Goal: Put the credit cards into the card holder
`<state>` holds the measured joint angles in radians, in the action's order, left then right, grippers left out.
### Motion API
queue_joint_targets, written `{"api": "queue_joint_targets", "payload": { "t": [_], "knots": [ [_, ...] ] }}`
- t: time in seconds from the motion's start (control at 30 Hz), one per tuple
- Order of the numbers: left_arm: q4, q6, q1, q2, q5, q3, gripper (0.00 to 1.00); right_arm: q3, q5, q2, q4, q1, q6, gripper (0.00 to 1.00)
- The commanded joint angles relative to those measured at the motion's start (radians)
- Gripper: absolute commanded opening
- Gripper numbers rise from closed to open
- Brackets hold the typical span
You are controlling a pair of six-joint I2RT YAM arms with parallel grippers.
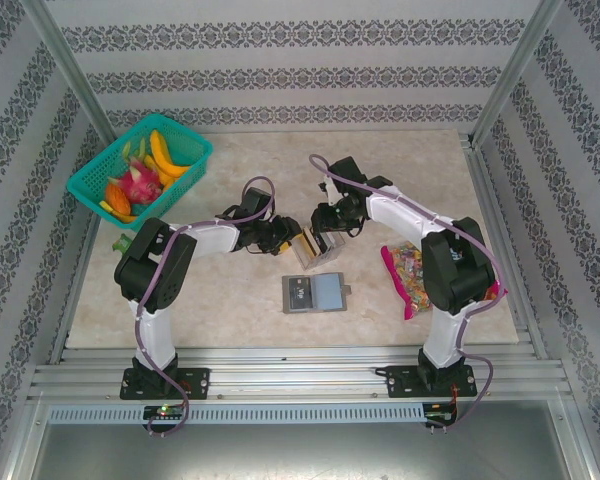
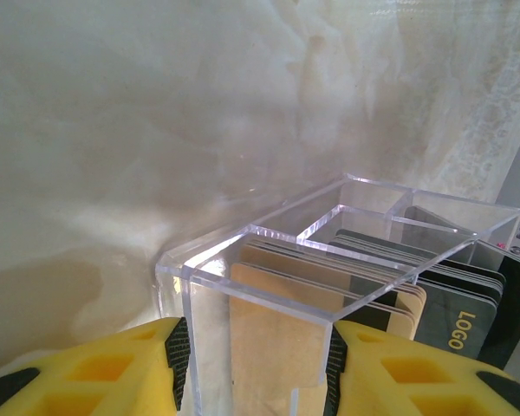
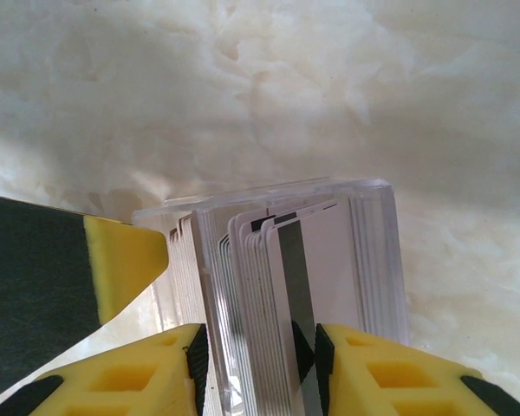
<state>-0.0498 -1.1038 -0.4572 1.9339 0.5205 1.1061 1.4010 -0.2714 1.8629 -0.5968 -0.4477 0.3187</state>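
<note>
**Pale marble-look table, two arms meeting over a tray of cards**

The table (image 1: pixel 230 300) was a pale, marbled slab, closed in by walls of striped, patterned wallpaper. A teal basket (image 1: pixel 180 132) of toy fruit sat at the far left corner, and a colourful candy bag (image 1: pixel 405 270) lay by the right arm.

I judged the step in hand to be drawing the credit cards (image 3: pixel 329 251) out of their clear plastic tray (image 2: pixel 269 234). The cards stood on edge in its compartments, with tan, dark and black-striped faces. The left gripper (image 2: pixel 256 364) had its yellow jaws closed on the tray, one either side of a compartment. The right gripper (image 3: pixel 258 364) had its jaws part open over the cards' ends, not yet closed on any.

The card holder (image 1: pixel 315 293), flat and dark grey with a paler panel, lay on the table just nearer the arm bases, apart from both grippers.

As I read it, the next move called for a grip on the cards, then a straight pull along the tray walls while the left gripper steadied the tray. After that, the thin edges would need careful lining-up with the holder's mouth. I could not tell which side of the holder opened.

Both arms were folded inward, elbows out, wrists meeting low at the table's middle.
</note>
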Motion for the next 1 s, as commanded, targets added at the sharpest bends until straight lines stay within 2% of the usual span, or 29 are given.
{"api": "queue_joint_targets", "payload": {
  "t": [0.0, 0.27, 0.4, 0.5, 0.83, 0.97],
  "knots": [
    [0.003, 0.007, -0.005, -0.004, 0.003, 0.014, 0.48, 0.023, -0.017, -0.038, -0.023, -0.004, 0.004, 0.38],
    [0.007, 0.009, -0.008, 0.0, 0.003, 0.021, 0.48, 0.019, -0.024, -0.035, -0.025, 0.003, 0.005, 0.34],
    [0.008, 0.009, -0.008, 0.0, 0.001, 0.023, 0.48, 0.025, 0.045, -0.023, -0.037, 0.002, -0.009, 0.41],
    [0.007, 0.008, -0.009, 0.001, 0.002, 0.023, 0.48, 0.046, 0.073, 0.007, -0.06, 0.004, -0.027, 0.42],
    [0.009, 0.008, -0.011, 0.005, 0.002, 0.028, 0.48, 0.049, 0.039, 0.055, -0.057, -0.002, -0.028, 0.43],
    [0.014, 0.01, -0.011, 0.005, 0.002, 0.029, 0.48, 0.042, 0.01, 0.031, -0.049, -0.003, -0.028, 0.4]
  ]
}}
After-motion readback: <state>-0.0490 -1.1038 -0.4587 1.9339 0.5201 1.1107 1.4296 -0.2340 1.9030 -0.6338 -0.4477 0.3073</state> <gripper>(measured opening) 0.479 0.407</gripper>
